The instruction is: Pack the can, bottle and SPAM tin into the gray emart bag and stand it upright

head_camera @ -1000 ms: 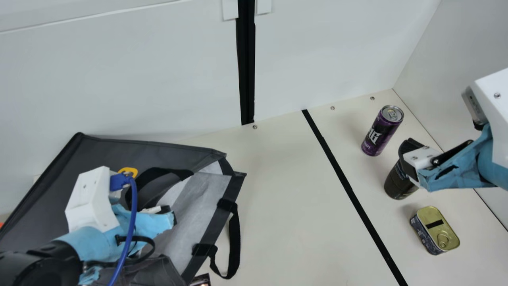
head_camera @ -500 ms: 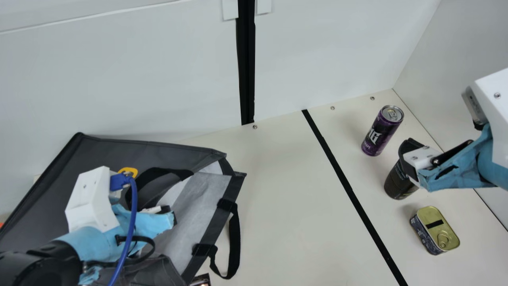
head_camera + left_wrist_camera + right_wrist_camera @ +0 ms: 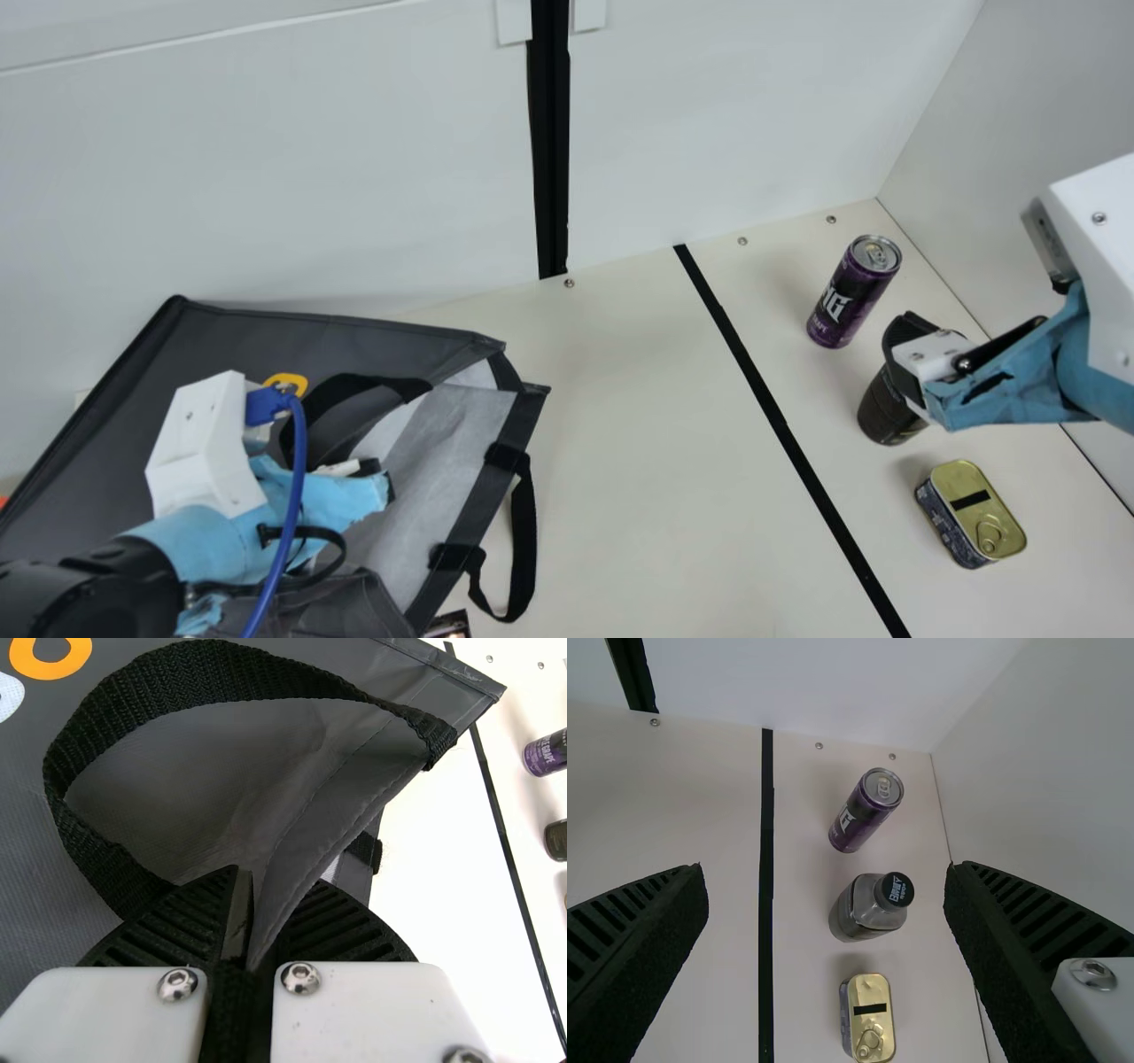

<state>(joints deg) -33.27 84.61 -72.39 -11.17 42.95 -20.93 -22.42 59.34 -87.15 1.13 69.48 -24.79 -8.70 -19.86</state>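
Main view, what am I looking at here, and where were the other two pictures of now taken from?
This is a two-armed robot at a cream table. The main view comes from a camera on a neck between the arms; the others come from each arm's wrist. On the left lies a large gray fabric bag with black straps. The left arm's jaws pinch the fabric at its opening. On the right stand a slim purple metal can and a dark bottle with a black cap, along with a small gold-lidded metal tin. The right arm's jaws are open and hold nothing.
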